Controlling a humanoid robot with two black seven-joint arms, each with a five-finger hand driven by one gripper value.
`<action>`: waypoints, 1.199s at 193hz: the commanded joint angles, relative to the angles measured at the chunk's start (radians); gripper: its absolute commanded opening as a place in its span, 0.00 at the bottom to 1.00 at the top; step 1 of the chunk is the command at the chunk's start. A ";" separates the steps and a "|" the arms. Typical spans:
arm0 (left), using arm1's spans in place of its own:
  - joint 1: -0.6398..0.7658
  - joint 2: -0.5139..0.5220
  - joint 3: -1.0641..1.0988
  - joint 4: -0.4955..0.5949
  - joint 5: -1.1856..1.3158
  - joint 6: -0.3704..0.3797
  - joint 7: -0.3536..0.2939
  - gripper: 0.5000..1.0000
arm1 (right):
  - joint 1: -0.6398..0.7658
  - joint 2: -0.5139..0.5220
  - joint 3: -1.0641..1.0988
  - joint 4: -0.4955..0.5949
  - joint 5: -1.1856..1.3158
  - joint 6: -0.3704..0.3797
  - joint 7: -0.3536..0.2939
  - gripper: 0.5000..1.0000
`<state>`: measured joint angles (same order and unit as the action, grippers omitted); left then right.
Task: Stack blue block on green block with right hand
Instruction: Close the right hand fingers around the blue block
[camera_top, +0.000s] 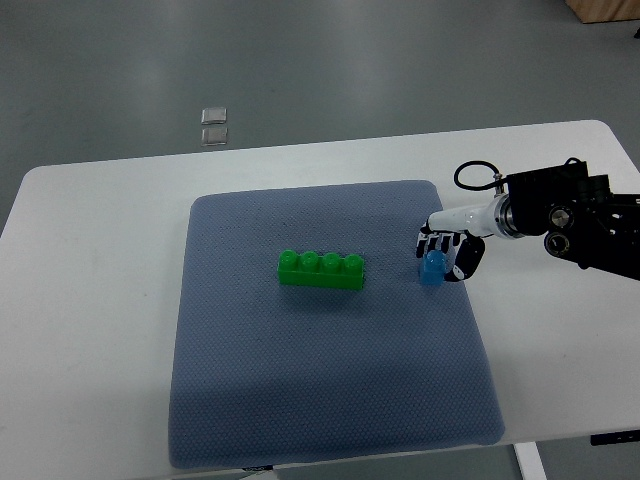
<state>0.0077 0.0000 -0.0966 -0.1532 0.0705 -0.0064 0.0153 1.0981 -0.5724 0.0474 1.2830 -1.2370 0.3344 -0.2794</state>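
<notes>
- Top view: right robot hand (447, 255) reaches in from the desk's right edge, fingers curled around the small blue plastic block (432, 270). Looks like a grasp, though the contact on the far side of the block is hidden.
- Blue block sits near the right edge of the grey-blue fabric mat (330, 400), apparently resting on it or barely clear; can't tell which from this steep angle.
- Long green four-stud plastic block (321, 270) lies on the mat toward the middle, long axis roughly parallel to the desk's near edge, studs up. Well apart from the blue block, off toward the desk's left side.
- White desk (100, 300) carries the mat; left arm not in view.
- Step in hand, my read: grasp/pickup stage. Stacking not yet done.
- Next move calls for: lift the blue block clear of the mat, carry it toward the desk's left side until it is over the green block, line it up with a stud, press down, release.
- Risk: the blue block is small and the fingers crowd it, so it may tilt in the grip and miss the stud.
</notes>
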 joint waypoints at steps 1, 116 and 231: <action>0.000 0.000 0.000 0.000 0.000 0.000 0.000 1.00 | -0.004 0.000 0.000 -0.002 -0.002 0.000 0.000 0.45; 0.000 0.000 0.000 0.000 0.000 0.000 0.000 1.00 | 0.000 0.006 0.000 -0.010 -0.004 -0.002 0.002 0.38; 0.000 0.000 0.000 0.000 0.000 0.000 0.000 1.00 | -0.001 0.016 0.000 -0.010 -0.025 -0.002 0.006 0.33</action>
<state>0.0077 0.0000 -0.0966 -0.1532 0.0706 -0.0060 0.0153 1.1005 -0.5596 0.0475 1.2741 -1.2587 0.3326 -0.2750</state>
